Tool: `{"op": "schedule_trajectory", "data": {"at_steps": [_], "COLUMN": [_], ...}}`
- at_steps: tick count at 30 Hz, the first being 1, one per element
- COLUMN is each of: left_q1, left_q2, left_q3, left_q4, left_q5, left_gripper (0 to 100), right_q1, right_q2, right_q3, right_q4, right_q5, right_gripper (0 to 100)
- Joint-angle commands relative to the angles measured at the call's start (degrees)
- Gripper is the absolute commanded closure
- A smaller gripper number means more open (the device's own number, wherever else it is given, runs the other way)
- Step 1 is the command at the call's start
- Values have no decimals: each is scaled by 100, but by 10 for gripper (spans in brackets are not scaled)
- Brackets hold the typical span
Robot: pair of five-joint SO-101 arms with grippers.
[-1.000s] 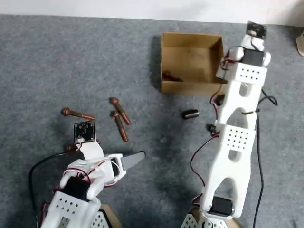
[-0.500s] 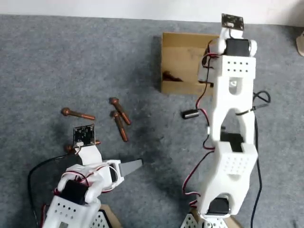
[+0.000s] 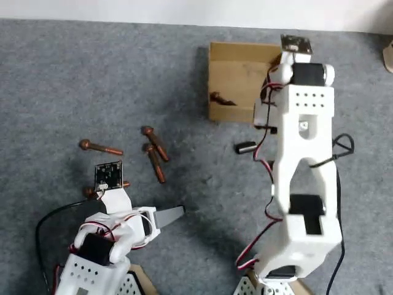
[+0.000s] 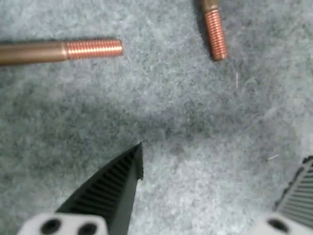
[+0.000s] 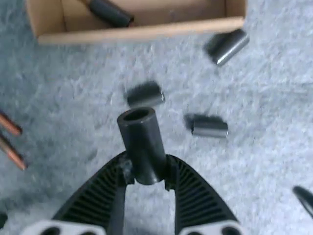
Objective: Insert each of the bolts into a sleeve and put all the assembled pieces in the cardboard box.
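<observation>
My right gripper [image 5: 145,169] is shut on a black sleeve [image 5: 142,144], held upright above the carpet just in front of the cardboard box [image 5: 137,30]. Three loose sleeves [image 5: 227,45] [image 5: 144,95] [image 5: 208,127] lie on the carpet beyond it. An assembled piece [image 5: 107,10] lies inside the box [image 3: 245,55]. My left gripper [image 4: 215,181] is open over bare carpet, with two bolt ends [image 4: 63,50] [image 4: 214,32] ahead of it. In the high view several copper bolts [image 3: 101,147] [image 3: 155,142] [image 3: 155,165] lie left of centre, and one sleeve [image 3: 245,147] shows beside the right arm.
The right arm [image 3: 301,123] rises over the box's right side and hides the carpet beneath it. The left arm [image 3: 104,239] sits at the near left, partly covering one bolt [image 3: 91,192]. Grey carpet lies open between the arms.
The right arm has swung left and risen, now covering the box's right side. The left gripper has drawn back slightly toward its base.
</observation>
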Motion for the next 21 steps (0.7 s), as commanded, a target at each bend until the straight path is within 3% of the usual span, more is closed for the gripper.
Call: {"op": "schedule_trajectory", "data": {"at_steps": [1,7,21], "left_q1": [84,84,84], "left_q2": [-92,-92,-92], "left_q3": [136,136,136], "left_q4": [132,132,132], "left_q5": [44,44,44], "left_gripper": [562,562,562], "right_q1": [-224,-549,-532], "right_q2": [-919,-2255,-4532], "right_q3": [743,2651,6404], "right_q4": [-409,-1367,-3741], "right_q5": [70,70,290], "right_gripper": [995,995,995]}}
